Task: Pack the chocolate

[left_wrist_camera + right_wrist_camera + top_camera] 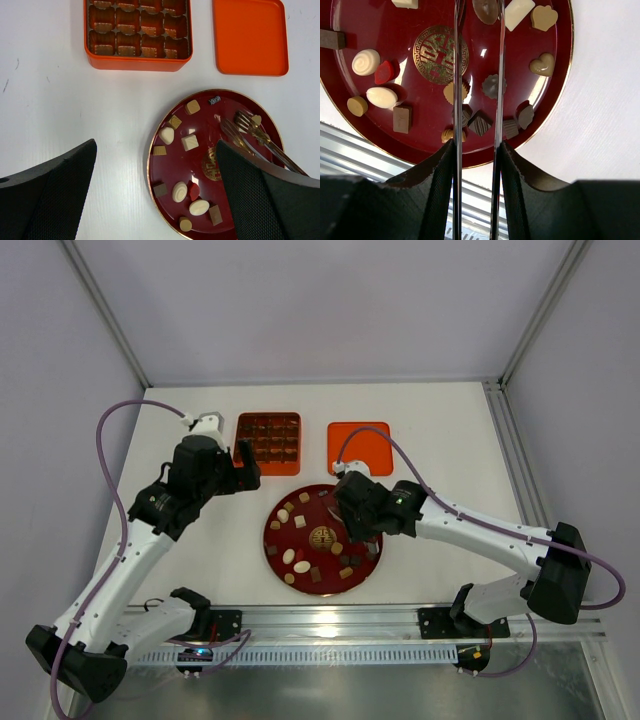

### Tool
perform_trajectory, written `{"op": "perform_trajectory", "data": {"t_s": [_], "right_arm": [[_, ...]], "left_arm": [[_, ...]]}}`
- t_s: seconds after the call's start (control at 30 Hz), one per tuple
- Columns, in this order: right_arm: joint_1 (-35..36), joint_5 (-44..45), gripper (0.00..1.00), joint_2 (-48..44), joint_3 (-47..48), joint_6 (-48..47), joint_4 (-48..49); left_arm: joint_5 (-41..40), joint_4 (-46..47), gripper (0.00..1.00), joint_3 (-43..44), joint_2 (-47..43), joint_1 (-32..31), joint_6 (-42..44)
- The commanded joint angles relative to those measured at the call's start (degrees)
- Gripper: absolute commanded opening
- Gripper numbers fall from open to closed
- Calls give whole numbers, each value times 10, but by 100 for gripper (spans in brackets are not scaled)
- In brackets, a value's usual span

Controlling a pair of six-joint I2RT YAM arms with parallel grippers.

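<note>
The chocolate [302,566] [199,207] [382,97] lies as several small brown, tan and cream pieces scattered on a round dark red plate [268,540] [170,170] [415,105]. My right gripper [352,512] [476,145] hangs over the plate's right half, shut on metal tongs [456,75] [240,131]. The forked tips of the tongs reach over the plate's far side. My left gripper [243,462] [156,150] stands wide open above the table behind and to the left of the plate, holding nothing.
An orange square box [268,443] [137,35] lined with a brown plastic tray sits behind the plate. Its orange lid [358,446] [250,36] lies flat to the right of it. A metal rail [330,620] runs along the near table edge.
</note>
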Motion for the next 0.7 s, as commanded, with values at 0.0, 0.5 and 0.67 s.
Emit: {"op": "perform_trajectory", "data": {"t_s": [0.0, 0.5, 0.67], "right_arm": [[5, -5, 42, -6, 22, -2, 11], [6, -8, 42, -4, 5, -4, -6], [6, -8, 42, -1, -5, -2, -9]], "left_arm": [[-3, 25, 100, -2, -2, 1, 5], [-3, 24, 100, 0, -11, 2, 2], [0, 24, 100, 0, -11, 2, -1]]}}
